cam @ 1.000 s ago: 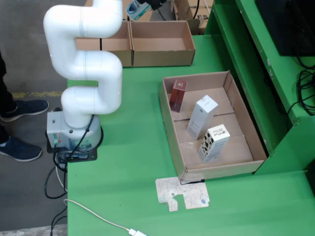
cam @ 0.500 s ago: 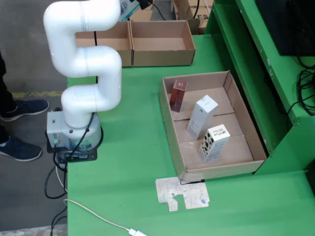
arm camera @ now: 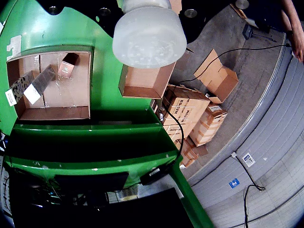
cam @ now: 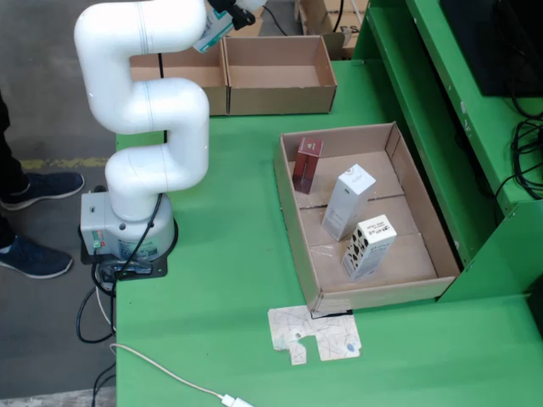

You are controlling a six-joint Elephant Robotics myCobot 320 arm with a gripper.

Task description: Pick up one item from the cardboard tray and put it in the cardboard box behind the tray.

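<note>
Overhead, the claw (cam: 227, 8) is cut off at the frame's far edge, grip impossible to tell, well apart from three cartons in the tray (cam: 420, 222).

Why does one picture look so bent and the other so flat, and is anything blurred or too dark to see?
The view that rides on the gripper is fisheye: the table edges and far wall curve, its lower part sits in deep shadow, and a pale round part close to the lens is soft. The view from above is straight and evenly lit, and the three boxes in the tray look sharp.
</note>
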